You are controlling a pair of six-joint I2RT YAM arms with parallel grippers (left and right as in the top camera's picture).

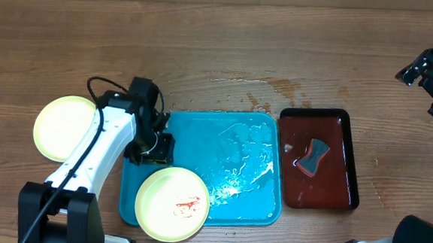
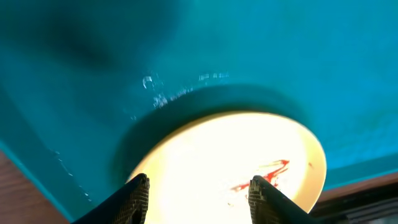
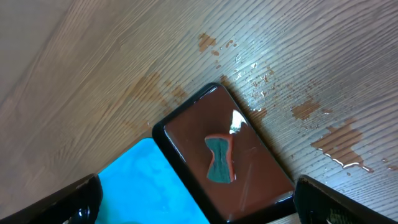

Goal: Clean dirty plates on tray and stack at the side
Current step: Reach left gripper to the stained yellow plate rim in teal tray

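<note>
A pale yellow plate [image 1: 172, 204] with a red smear lies at the front left of the turquoise tray [image 1: 253, 139]. My left gripper [image 1: 153, 144] hovers just behind its far rim, over the tray. In the left wrist view the plate [image 2: 230, 155] lies on the tray [image 2: 186, 50] below my left gripper [image 2: 199, 196], whose jaws stand apart with nothing between them. A second pale yellow plate [image 1: 58, 127] rests on the table left of the tray, partly hidden by my left arm. My right gripper [image 1: 423, 70] is raised at the far right and stands wide open [image 3: 199, 205].
A dark red-brown tray [image 1: 332, 181] with a black rim stands right of the turquoise one and holds a sponge [image 1: 314, 157]. The right wrist view shows this tray [image 3: 255, 168] and the sponge [image 3: 219, 160]. Water films the turquoise tray and puddles [image 3: 336, 149] wet the table behind it.
</note>
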